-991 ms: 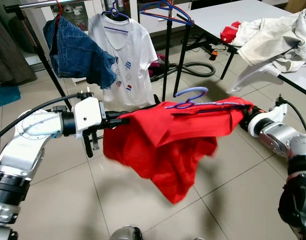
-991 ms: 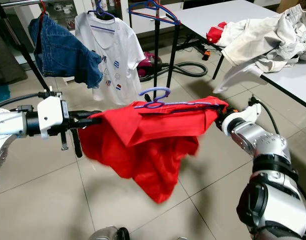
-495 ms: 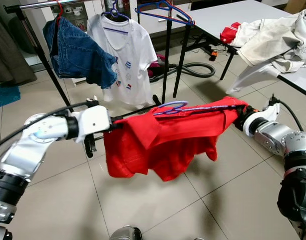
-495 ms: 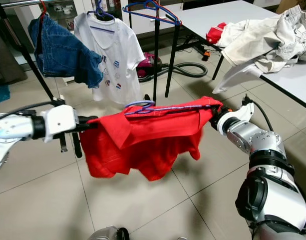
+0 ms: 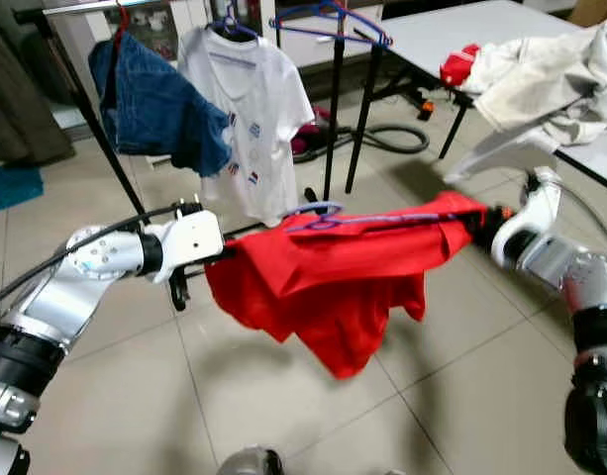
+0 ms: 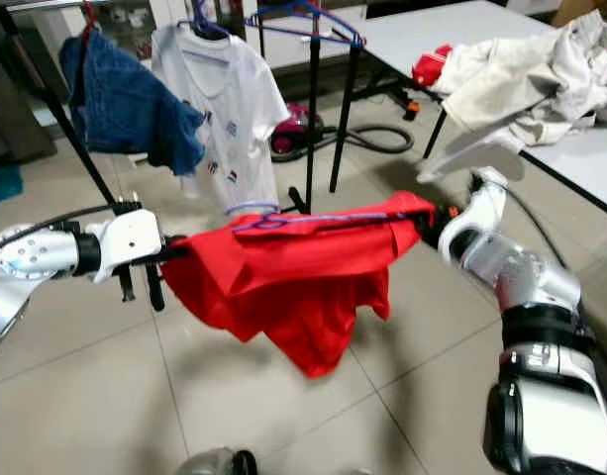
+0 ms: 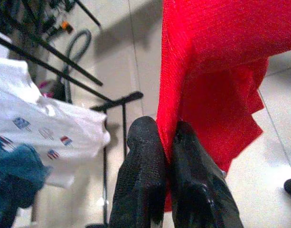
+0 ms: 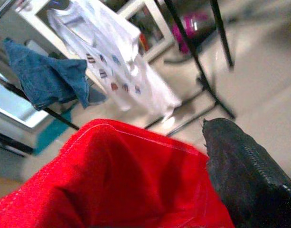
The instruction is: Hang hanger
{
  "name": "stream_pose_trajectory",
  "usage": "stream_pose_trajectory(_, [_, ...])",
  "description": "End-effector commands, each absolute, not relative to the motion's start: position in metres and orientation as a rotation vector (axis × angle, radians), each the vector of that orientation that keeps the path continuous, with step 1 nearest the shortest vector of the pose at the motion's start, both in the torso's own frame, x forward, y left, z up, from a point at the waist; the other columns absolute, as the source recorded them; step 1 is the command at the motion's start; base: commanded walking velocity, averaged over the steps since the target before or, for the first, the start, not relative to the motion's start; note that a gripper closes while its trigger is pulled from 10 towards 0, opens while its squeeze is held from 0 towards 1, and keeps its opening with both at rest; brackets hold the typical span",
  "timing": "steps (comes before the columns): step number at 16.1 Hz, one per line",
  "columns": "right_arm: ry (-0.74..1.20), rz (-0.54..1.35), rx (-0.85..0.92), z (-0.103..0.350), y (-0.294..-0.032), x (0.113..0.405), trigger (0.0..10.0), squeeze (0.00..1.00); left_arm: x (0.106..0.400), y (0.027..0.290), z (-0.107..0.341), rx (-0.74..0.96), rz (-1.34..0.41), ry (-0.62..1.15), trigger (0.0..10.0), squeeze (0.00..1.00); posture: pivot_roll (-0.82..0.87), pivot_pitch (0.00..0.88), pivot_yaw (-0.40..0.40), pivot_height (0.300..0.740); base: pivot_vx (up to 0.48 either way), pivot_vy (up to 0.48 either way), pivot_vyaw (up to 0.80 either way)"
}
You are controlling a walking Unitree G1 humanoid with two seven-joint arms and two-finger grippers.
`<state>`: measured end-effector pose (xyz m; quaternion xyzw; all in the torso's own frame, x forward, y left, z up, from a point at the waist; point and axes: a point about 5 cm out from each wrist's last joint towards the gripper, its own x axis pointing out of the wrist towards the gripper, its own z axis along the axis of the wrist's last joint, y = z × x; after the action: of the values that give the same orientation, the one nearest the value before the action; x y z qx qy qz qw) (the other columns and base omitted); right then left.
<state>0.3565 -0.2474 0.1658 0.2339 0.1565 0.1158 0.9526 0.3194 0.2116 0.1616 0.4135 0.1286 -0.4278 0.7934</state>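
The left gripper (image 7: 166, 142) had its two black fingers (image 7: 143, 166) pressed together on an edge of the red shirt (image 5: 333, 272), the cloth pinched between them. In the head views that gripper sat at the left-centre of the frame, at the end of the left arm (image 5: 95, 272) reaching in from the lower left.

The right gripper (image 6: 434, 220) met the other end of the shirt at the right-centre of the frame. One black finger (image 8: 245, 175) lay against the red cloth, but its partner was hidden under the fabric, so whether it clamped the shirt could not be told.

Between the two grippers the shirt was stretched out above the tiled floor (image 5: 135, 396), its lower part sagging toward the bottom-centre. A purple hanger (image 5: 328, 213) lay along its top edge, hook toward the left, apparently threaded into the shirt.

In the upper left stood a black clothes rack (image 5: 333, 109), holding blue jeans (image 5: 150, 99), a white T-shirt (image 5: 244, 99) and an empty blue hanger (image 5: 333, 15). A white table (image 5: 432, 30) in the upper right carried a heap of pale clothes (image 5: 551, 74).
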Motion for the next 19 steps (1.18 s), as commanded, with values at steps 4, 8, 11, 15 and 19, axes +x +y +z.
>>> stream_pose_trajectory(4, [0.157,-0.041,0.323,0.200,-0.332,0.338,0.0,0.00,0.302,0.297,0.126,0.924,-0.680,0.730,0.0,0.00,-0.02,0.054,0.058,0.740,0.000,0.000,0.00])
stream_pose_trajectory(8, [-0.019,-0.241,0.871,0.202,-0.385,0.320,0.0,0.00,0.296,0.308,0.120,0.925,-0.659,0.790,0.0,0.00,-0.03,0.049,0.066,0.740,0.000,0.000,0.00])
stream_pose_trajectory(11, [-0.092,-0.241,1.121,0.192,-0.389,0.313,0.0,0.00,0.296,0.308,0.118,0.907,-0.657,0.789,0.0,0.00,-0.03,0.039,0.055,0.740,0.000,0.000,0.00])
stream_pose_trajectory(15, [-0.245,-0.264,1.260,0.193,-0.405,0.303,0.0,0.00,0.291,0.316,0.116,0.911,-0.648,0.824,0.0,0.00,-0.02,0.035,0.058,0.740,0.000,0.000,0.00])
stream_pose_trajectory(19, [-0.148,0.032,0.661,0.235,-0.380,0.317,0.0,0.00,0.283,0.325,0.108,0.928,-0.650,0.908,0.0,0.00,-0.01,0.043,0.062,0.740,0.000,0.000,0.00])
